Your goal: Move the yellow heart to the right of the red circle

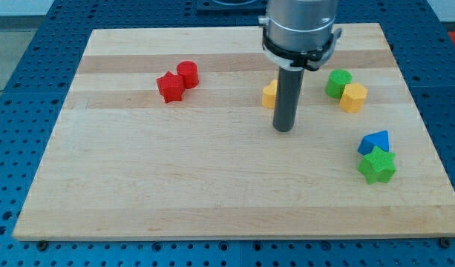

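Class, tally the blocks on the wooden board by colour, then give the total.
Red: 2, star and cylinder
Yellow: 2, one half hidden behind the rod, one hexagon
Green: 2, cylinder and star
Blue: 1, triangle
Total: 7

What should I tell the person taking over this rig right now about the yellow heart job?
My tip is down on the wooden board, a little in front and to the right of a yellow block, likely the heart; the rod half hides it, so its shape is unclear.
The red circle sits toward the view's upper left, touching a red star.
A second yellow block is by the green circle on the view's right.
Done: tip is down near the block. Left: slide it leftward to stop just right of the red circle.
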Controlling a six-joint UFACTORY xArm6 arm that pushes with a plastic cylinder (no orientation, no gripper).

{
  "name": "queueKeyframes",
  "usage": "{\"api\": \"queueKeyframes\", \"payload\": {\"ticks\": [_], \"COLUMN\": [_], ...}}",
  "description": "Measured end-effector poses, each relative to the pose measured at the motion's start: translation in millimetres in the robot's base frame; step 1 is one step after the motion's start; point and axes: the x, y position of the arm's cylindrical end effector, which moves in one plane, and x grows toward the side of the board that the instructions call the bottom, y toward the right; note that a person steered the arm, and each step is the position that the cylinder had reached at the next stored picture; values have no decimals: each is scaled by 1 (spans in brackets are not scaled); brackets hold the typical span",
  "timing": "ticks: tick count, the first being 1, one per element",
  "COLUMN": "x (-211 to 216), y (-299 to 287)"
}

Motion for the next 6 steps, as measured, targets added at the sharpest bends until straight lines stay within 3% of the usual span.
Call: {"api": "queueKeyframes", "payload": {"ticks": [2, 4, 6], "x": [-81, -97, -99], "y": [-17, -39, -98]}}
